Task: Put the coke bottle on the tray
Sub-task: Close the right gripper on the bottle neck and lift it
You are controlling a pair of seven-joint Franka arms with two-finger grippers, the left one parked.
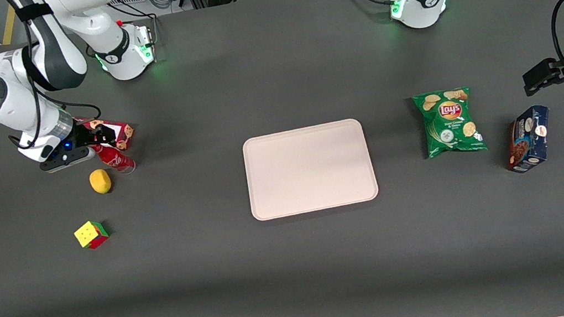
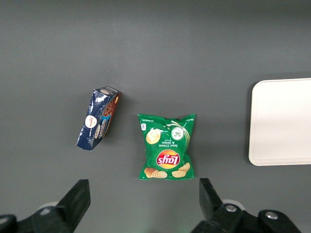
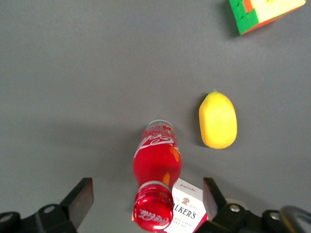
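Claw (image 1: 96,140) is over the bottle (image 1: 115,160) now, fingers (image 3: 79,200) spread wide, one either side of the red cap and touching nothing as far as I can tell. I'm coming at it from above because the bottle stands upright on the table and the cap end is the slimmest part to straddle.

Bottle's my landmark. Cookie box (image 1: 110,131) sits right against it, farther from the front camera, so close in the wrist view that the box corner looks tucked under the cap. That's the awkward bit, I reckon: a finger coming down on that flank could catch the box. Lemon (image 1: 100,181) lies just beside the bottle, nearer the front camera, apart from it. Cube (image 1: 91,234) is nearer the front camera again, well clear of the bottle.

Tray (image 1: 309,169) is well apart from the bottle, toward the parked arm's end, flat and bare, nothing on it. So the job's at the grasp stage by my reading: bottle not yet gripped, not yet lifted.

Next, I'd judge, lower until the fingers bracket the neck, close, lift straight to clear the box and lemon, then carry across. It's tall and narrow, so it could tip if I nudge it off-centre.
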